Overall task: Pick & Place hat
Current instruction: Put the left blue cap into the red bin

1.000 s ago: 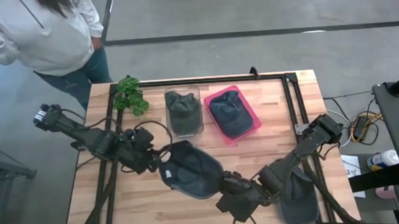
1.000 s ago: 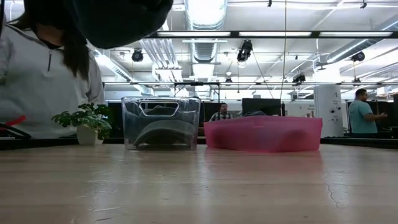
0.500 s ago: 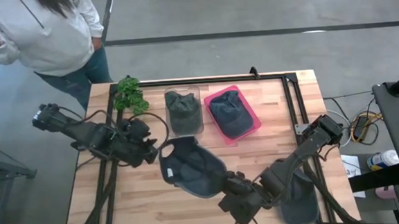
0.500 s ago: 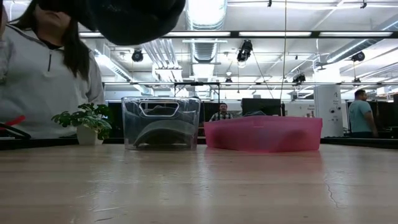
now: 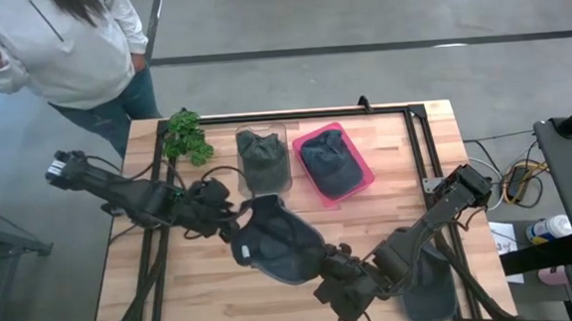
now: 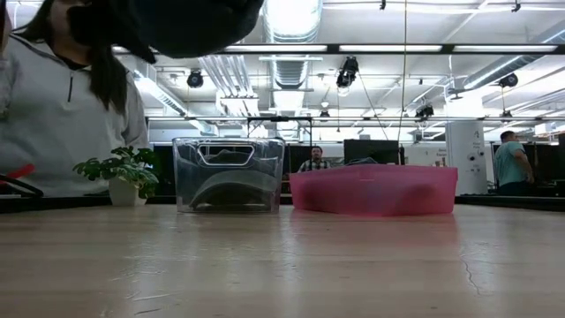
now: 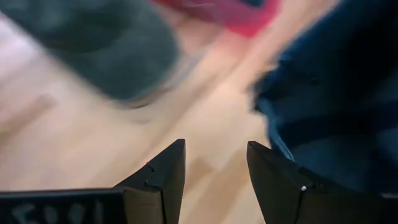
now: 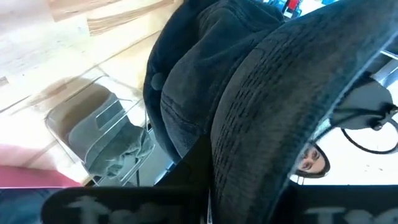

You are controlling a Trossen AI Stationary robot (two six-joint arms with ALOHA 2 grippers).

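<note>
Since half a second ago the left gripper has come forward to the edge of the dark blue hat, where before it stood a little apart from it. In the left wrist view its fingers are spread, with bare wood between them and the hat's rim just beside one finger, not held. The right gripper is at the opposite side of the hat and is clenched on its brim; in the right wrist view the fabric fills the picture above the gripper. The hat is lifted off the table: in the low view it hangs as a dark shape at the top, well above the wood.

The table is of light wooden planks with a black frame at its edges. At the far side stand a small green plant, a clear bin with a grey-green hat inside, and just beside it a pink tray with a dark hat inside. Another dark hat lies near the right front corner, partly under the right arm.

A person in a light grey hoodie stands at the far left corner of the table. Behind the table the low view shows a large hall with ceiling lamps and pipes, and another person far at the right
</note>
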